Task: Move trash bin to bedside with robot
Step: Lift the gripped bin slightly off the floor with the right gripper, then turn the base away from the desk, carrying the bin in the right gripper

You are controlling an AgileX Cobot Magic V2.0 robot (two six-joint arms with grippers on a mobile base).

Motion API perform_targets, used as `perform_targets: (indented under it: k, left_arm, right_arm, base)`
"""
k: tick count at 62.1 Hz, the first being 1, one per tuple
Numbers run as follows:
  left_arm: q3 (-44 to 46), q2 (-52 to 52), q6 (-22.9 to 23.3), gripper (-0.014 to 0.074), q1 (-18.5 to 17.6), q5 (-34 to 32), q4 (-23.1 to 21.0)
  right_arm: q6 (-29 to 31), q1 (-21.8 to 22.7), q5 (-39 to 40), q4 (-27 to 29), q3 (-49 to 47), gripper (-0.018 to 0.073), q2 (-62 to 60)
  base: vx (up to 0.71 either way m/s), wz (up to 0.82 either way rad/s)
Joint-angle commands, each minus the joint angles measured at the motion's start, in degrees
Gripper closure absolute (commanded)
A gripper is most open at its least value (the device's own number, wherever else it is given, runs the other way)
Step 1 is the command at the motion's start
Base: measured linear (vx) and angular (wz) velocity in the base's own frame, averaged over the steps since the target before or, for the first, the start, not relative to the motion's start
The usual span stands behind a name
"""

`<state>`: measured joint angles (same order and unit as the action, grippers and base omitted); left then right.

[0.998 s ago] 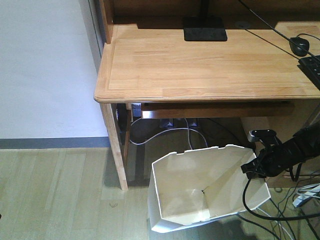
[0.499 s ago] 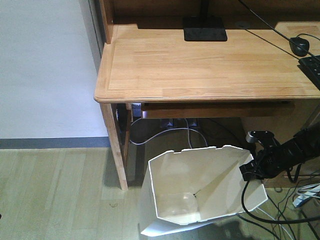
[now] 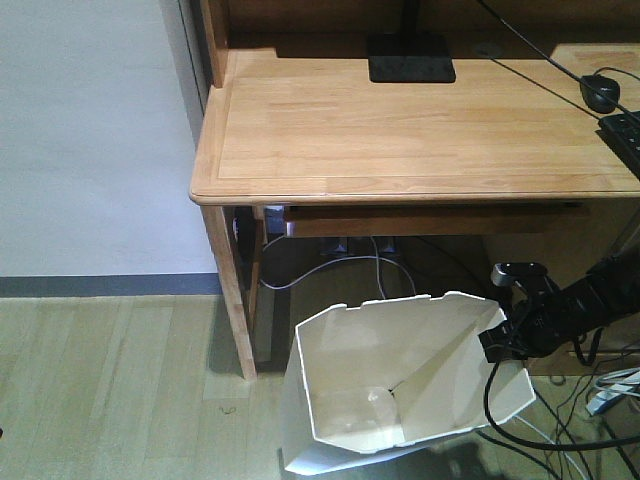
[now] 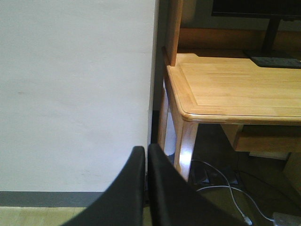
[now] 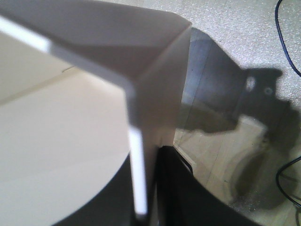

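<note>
The white faceted trash bin (image 3: 400, 390) is held off the floor in front of the wooden desk, tilted a little, cream inside. My right gripper (image 3: 500, 340) is shut on its right rim; in the right wrist view the thin bin wall (image 5: 141, 155) sits between the two black fingers, gripper (image 5: 146, 188). My left gripper (image 4: 146, 155) is shut and empty, held in the air facing the white wall and the desk's left leg. The bed is out of view.
The light wooden desk (image 3: 400, 130) fills the back, its left leg (image 3: 228, 290) just left of the bin. Loose cables (image 3: 340, 265) lie under the desk and at the right floor (image 3: 600, 400). A white wall (image 3: 90, 140) with a dark skirting is on the left.
Over the last moments the bin has shifted left and toward the camera, and its tilt has lessened, with the right gripper still on its rim. In the last half second almost nothing moved.
</note>
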<state>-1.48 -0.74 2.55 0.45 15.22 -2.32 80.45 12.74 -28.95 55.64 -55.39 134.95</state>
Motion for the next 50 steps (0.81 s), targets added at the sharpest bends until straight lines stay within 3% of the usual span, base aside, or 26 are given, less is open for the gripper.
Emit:
perform_targets:
  k: [1,29,50]
  left_arm:
    - [-0.67,-0.83,0.35,0.0602,0.05,-3.95,-0.24]
    - [-0.67,-0.83,0.35,0.0602,0.05,-3.95,-0.24]
    - [-0.67,-0.83,0.35,0.0602,0.05,-3.95,-0.24]
  right_arm:
    - [-0.02,0.08,-10.51,3.09,-0.72,0.0564,-4.42]
    - [-0.02,0.08,-11.07,3.09,-0.72,0.0564,-4.42]
    - [-0.02,0.08,-11.12,3.09,-0.72,0.0564,-4.42]
  base:
    - [0.00,0.02]
    - [-0.02,0.08]
    - [-0.03,0.30]
